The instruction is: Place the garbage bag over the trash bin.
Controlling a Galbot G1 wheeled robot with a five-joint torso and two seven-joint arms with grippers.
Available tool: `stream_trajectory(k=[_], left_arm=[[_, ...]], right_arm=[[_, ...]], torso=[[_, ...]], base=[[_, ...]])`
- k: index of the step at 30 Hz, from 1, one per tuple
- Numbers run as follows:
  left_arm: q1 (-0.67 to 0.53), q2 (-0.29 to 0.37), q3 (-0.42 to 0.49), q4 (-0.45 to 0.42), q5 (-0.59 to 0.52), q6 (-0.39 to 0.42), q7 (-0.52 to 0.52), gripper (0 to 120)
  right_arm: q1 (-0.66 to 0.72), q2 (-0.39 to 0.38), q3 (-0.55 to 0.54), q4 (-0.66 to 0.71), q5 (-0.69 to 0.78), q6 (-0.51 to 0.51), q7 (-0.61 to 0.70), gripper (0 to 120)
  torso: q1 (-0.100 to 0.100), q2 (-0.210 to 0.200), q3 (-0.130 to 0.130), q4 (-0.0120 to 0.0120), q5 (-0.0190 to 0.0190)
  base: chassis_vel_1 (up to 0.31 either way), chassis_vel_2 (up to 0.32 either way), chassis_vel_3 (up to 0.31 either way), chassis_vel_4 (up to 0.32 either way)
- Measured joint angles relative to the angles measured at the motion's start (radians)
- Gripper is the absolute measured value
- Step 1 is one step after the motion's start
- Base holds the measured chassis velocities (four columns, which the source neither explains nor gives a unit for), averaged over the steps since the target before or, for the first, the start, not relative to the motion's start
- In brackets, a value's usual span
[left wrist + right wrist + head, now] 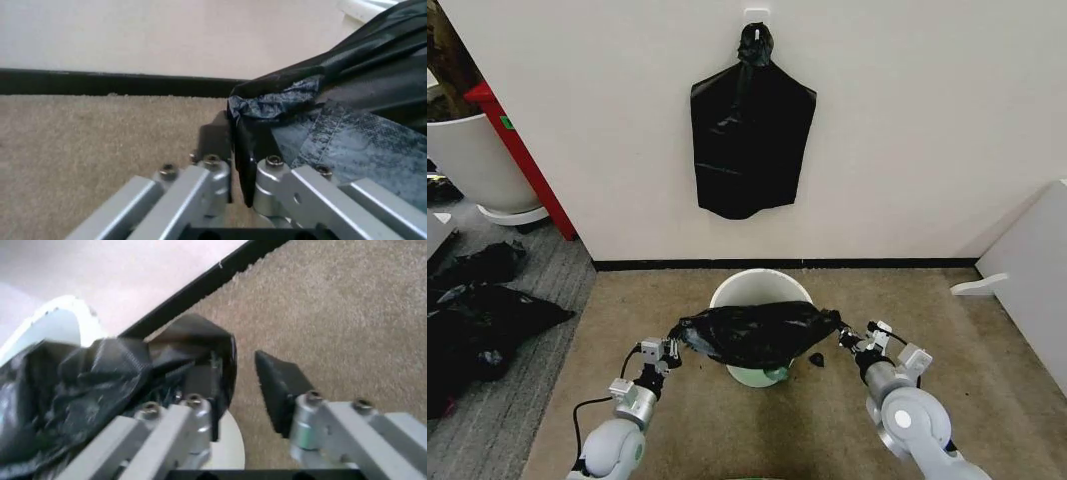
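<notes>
I see the garbage bag (757,335) stretched over the front of the trash bin (762,288). My left hand (670,350) is closed on its edge; my right hand (849,338) is open, one finger inside the bag.

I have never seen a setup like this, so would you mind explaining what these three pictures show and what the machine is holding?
This is a two-armed robot on wheels. The wide picture comes from its head camera, looking down at a carpeted floor by a wall; the other two come from cameras on its wrists. The left gripper and right gripper stretch a black garbage bag between them over a small white trash bin standing on the carpet. The left wrist view shows the plastic pinched between that gripper's fingers; in the right wrist view the bag drapes over one finger while the jaws stand apart. A black bag hangs on the wall.
</notes>
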Motion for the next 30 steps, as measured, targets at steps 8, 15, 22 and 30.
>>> stream_trajectory(k=[8, 15, 22, 30], left_arm=[[0.083, 0.034, -0.043, -0.076, -0.015, 0.001, 0.009, 44], [0.184, 0.045, -0.062, -0.105, -0.016, -0.045, 0.056, 70], [0.241, 0.046, -0.074, -0.118, -0.026, -0.099, 0.083, 94], [0.334, 0.034, -0.085, -0.160, -0.045, -0.169, 0.117, 100]], right_arm=[[-0.079, -0.029, 0.014, 0.074, -0.066, -0.011, 0.030, 59], [-0.103, -0.043, 0.000, 0.104, -0.084, -0.009, 0.046, 84], [-0.125, -0.051, -0.027, 0.146, -0.134, 0.001, 0.057, 100], [-0.140, -0.061, -0.089, 0.234, -0.186, 0.014, 0.110, 100]], torso=[[0.000, 0.000, 0.000, -0.0001, -0.0001], [0.000, 0.000, 0.000, 0.0000, -0.0001], [0.000, 0.000, 0.000, -0.0001, -0.0001], [0.000, 0.000, 0.000, 0.0001, -0.0002]], base=[[0.000, 0.000, 0.000, 0.000], [0.000, 0.000, 0.000, 0.000], [0.000, 0.000, 0.000, 0.000], [0.000, 0.000, 0.000, 0.000]])
